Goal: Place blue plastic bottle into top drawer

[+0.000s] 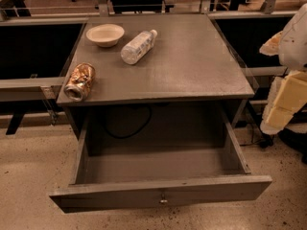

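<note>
The blue plastic bottle (138, 46) lies on its side on the grey cabinet top (192, 61), left of centre, with its white cap pointing to the back right. The top drawer (158, 169) is pulled wide open below the cabinet top and looks empty inside. Its front panel has a small metal knob (163, 200). My gripper (285, 102) hangs at the right edge of the view, beside the cabinet's right side. It is well away from the bottle and holds nothing that I can see.
A cream bowl (105, 34) stands at the back left of the cabinet top. A crushed coppery can (80, 81) lies near the front left corner. A black cable (127, 128) hangs behind the drawer. Dark rails and chairs stand beyond the cabinet.
</note>
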`<control>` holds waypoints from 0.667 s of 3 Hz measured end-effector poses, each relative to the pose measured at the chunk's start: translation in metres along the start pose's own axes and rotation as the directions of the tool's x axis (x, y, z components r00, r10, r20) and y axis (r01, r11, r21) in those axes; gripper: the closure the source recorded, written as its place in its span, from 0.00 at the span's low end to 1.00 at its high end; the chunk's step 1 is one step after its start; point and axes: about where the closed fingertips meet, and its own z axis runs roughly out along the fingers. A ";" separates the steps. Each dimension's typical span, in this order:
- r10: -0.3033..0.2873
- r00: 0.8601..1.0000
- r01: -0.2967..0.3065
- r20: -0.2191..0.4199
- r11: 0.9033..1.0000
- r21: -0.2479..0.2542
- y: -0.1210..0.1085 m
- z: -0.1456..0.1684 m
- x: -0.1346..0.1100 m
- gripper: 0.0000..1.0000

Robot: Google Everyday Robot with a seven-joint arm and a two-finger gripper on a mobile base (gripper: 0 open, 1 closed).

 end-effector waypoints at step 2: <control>-0.031 0.997 0.032 0.065 0.999 -0.010 -0.002 0.015 -0.009 0.00</control>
